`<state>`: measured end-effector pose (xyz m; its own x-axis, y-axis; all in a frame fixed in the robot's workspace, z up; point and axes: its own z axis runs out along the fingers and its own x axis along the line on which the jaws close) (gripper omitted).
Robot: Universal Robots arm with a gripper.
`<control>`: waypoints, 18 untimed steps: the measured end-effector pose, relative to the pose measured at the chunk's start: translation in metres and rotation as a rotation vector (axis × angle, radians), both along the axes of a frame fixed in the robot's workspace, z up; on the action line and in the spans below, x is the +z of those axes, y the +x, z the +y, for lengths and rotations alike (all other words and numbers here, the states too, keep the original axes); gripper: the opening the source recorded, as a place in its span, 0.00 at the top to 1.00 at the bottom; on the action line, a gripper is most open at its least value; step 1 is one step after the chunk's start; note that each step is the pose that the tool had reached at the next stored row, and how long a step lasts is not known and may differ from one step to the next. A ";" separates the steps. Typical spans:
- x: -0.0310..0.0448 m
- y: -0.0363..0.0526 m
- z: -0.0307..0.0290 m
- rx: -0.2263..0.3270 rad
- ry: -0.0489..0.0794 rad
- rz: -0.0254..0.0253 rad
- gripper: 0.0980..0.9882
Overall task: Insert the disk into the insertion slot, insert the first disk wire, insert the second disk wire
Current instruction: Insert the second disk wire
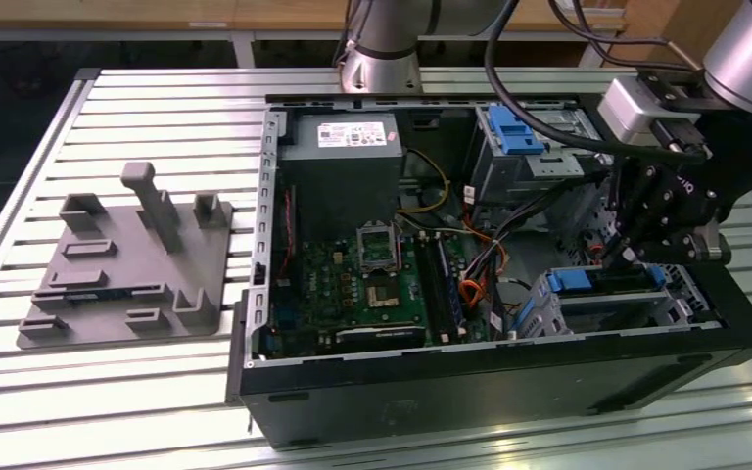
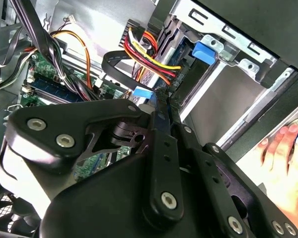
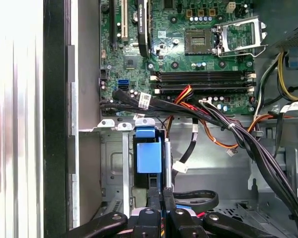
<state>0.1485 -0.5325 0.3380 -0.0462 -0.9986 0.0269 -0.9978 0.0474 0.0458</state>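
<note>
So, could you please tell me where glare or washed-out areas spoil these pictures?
In the first wrist view, the slatted table beside the case is blown out to white; in the exterior view, its slats glare brightly while the case interior stays dim; in the second wrist view, the hand looks overexposed.

The worktop (image 1: pixel 115 392) is a bed of pale metal slats running side to side in the exterior view. An open black computer case (image 1: pixel 481 382) lies on it, reaching almost to the edge at the exterior view's right. Beside the case, toward the opposite edge, sits a flat grey fixture plate (image 1: pixel 121 289) with several upright posts and blocks, probably moulded plastic. Bare slats separate the two.
</note>
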 end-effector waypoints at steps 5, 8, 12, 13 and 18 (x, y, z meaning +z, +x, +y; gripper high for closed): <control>-0.0006 0.0001 0.0000 0.000 -0.003 -0.0009 0.95; -0.0016 0.0000 0.0000 0.000 -0.004 -0.0013 0.95; -0.0031 0.0000 0.0000 0.000 -0.004 -0.0014 0.95; -0.0033 0.0000 0.0000 0.000 -0.004 -0.0014 0.95; -0.0040 0.0000 0.0000 0.000 -0.004 -0.0016 0.95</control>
